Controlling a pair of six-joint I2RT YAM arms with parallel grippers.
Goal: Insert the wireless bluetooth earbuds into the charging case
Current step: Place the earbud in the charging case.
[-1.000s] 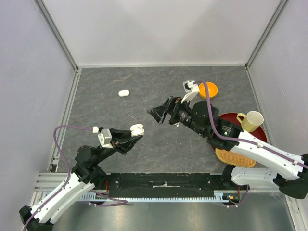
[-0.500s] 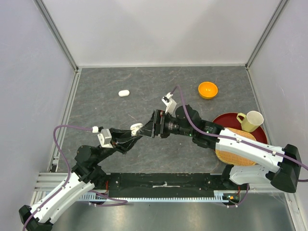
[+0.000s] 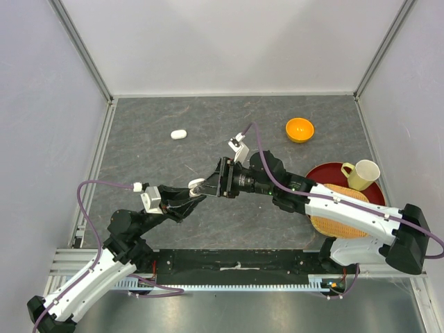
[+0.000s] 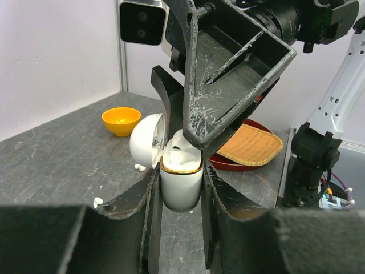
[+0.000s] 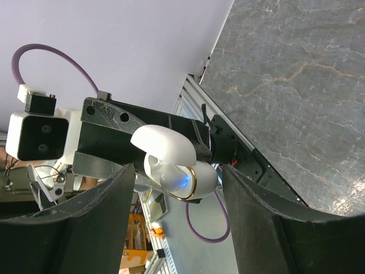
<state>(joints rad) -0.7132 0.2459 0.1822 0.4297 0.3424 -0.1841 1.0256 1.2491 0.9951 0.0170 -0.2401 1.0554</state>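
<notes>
While the left gripper pinches the open charging case upright at centre frame, the right gripper hovers spread above it; an earbud appears perched in its mouth; loose earbuds lie lower left; we advise pressing straight down, gently, with the case steady.

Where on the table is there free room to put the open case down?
Bare: the far strip between the closed white case and the orange bowl, and the far-left corner behind that case. Crowded: the right side, with red plate, yellow mug and woven tray; the middle, with left gripper holding the open case, right gripper and earbuds.
</notes>
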